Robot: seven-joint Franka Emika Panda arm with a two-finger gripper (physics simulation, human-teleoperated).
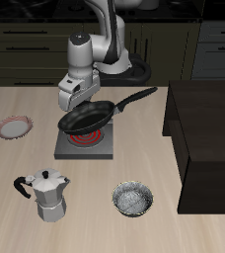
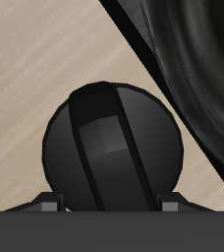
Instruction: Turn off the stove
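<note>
Stove (image 1: 85, 145) sits mid-tabletop, its coil glowing red under the frying pan (image 1: 88, 118), and just behind it the pincer (image 1: 78, 102) hangs low over the knob (image 2: 112, 148), presumably to twist it off, though whether it is clenched I cannot tell.

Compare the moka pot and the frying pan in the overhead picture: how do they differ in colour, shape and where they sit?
The moka pot is silver-grey, while the frying pan is black. The moka pot is tall and upright; the frying pan is low, wide and looks tilted. The moka pot stands on the table near its front edge; the frying pan is over the stove, whose coil glows red. Both have dark handles.
</note>
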